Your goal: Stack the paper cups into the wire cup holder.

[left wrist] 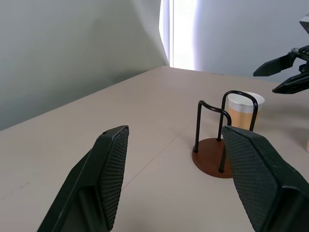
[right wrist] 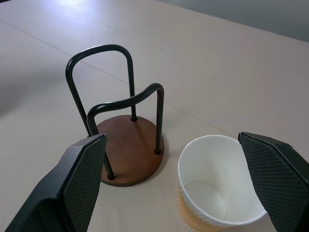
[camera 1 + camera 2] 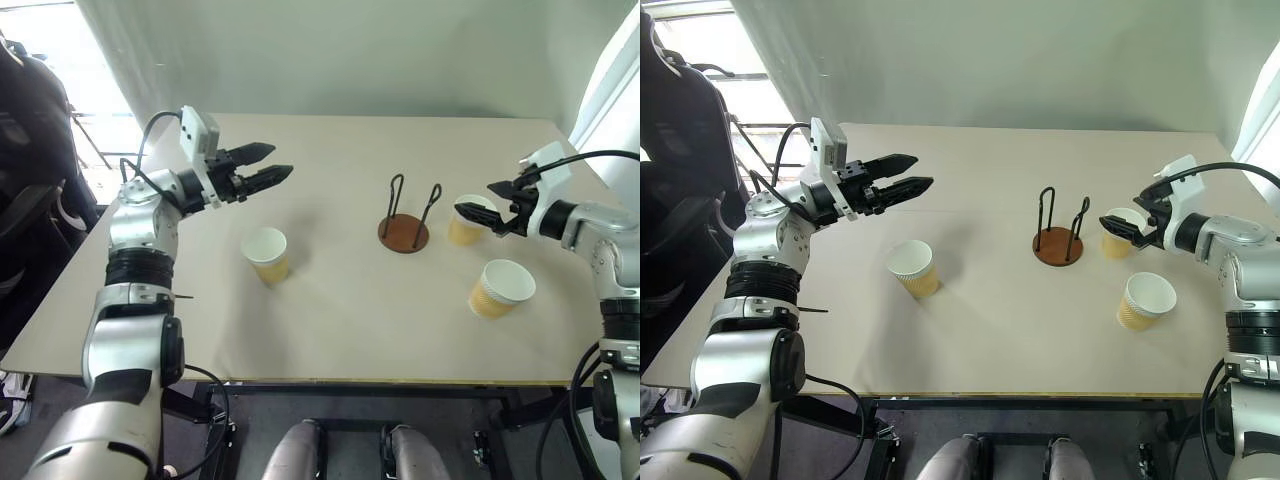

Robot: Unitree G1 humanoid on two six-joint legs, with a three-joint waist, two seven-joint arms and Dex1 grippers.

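Observation:
The wire cup holder (image 3: 404,231), a brown disc with two black wire loops, stands empty at the table's middle. One paper cup (image 3: 467,221) is upright just right of it. My right gripper (image 3: 488,204) hovers open above and to the right of this cup without touching it; in the right wrist view the cup (image 2: 217,186) sits low between the wide fingers (image 2: 82,183), beside the holder (image 2: 128,142). A second cup (image 3: 500,288) stands nearer the front right. The third cup (image 3: 266,254) stands left of centre. My left gripper (image 3: 278,161) hovers open and empty above the table's left side, pointing toward the holder (image 1: 215,154).
The tan table (image 3: 330,330) has its front edge close to me and a grey wall behind it. A dark chair (image 3: 680,130) stands off the left side. Bare tabletop lies between the left cup and the holder.

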